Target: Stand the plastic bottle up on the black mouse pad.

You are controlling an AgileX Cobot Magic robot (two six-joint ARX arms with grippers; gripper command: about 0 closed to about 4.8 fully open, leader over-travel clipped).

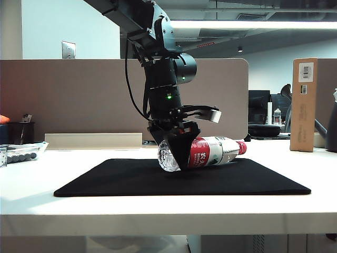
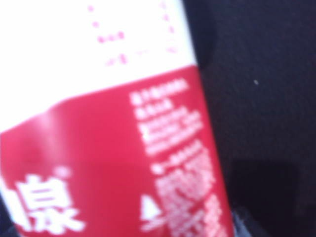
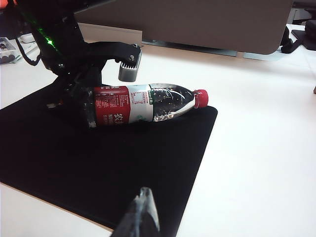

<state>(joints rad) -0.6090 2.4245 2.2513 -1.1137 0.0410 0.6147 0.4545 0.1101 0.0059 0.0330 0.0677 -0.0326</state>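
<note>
Left pincer spread wide astride plastic bottle lying on black mouse pad; light, crushable, slippery, so labelled mid-body is best gripped. Right pincer well off, state can't be told.

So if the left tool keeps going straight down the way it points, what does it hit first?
The plastic bottle, lying on its side on the black mouse pad; the left tool already straddles its lower body. Whether it touches is unclear.

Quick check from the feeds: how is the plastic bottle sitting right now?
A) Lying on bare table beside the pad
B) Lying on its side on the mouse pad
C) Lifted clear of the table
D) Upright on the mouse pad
B: the plastic bottle lies on its side on the black mouse pad, red cap toward the pad's edge, with the left gripper straddling its base end.
</note>
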